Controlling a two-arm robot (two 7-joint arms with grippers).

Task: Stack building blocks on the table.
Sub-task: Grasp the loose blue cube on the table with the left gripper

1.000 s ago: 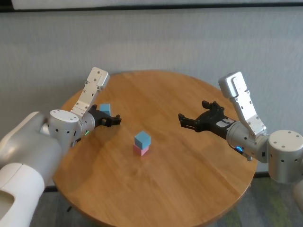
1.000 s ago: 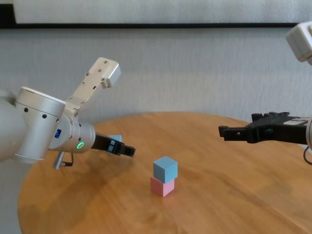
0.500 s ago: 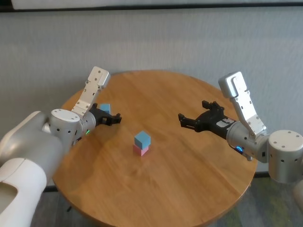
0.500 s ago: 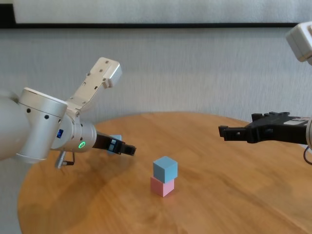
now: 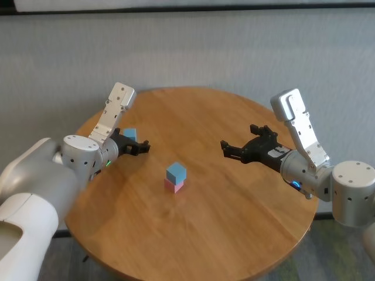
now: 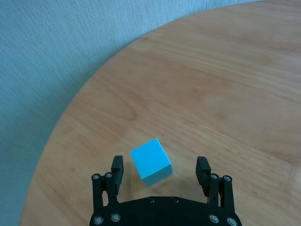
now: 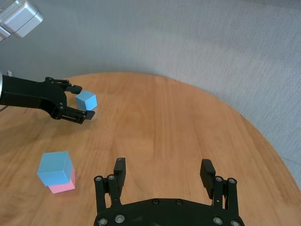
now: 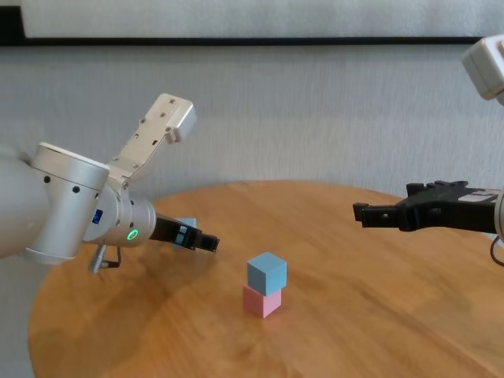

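The left gripper [image 6: 160, 169] has its jaws spread wide, one finger on each side of a loose blue cube [image 6: 150, 161] that rests on the table [image 6: 225, 84]. In the left wrist view there is a gap between the cube and each finger, so nothing is gripped. The cube sits turned at an angle to the fingers. From the head view this gripper [image 5: 142, 147] and cube [image 5: 130, 135] lie to the left of the stack and a little farther back, near the table's [image 5: 234, 234] left rim.

The stack stands near the middle of the table — a second blue cube [image 5: 176, 172] set on top of the pink cube [image 5: 174, 186], slightly twisted relative to it. In the chest view the blue one [image 8: 267, 272] covers little more than the pink one's top.

The right gripper [image 5: 226, 149] hangs above the table to the right of the stack, well apart from it, jaws equally wide open and empty. Its wrist view shows both fingers [image 7: 119, 168] parted over bare wood, with the stack and the left gripper [image 7: 82, 106] beyond — the loose cube [image 7: 86, 100] between that gripper's tips.
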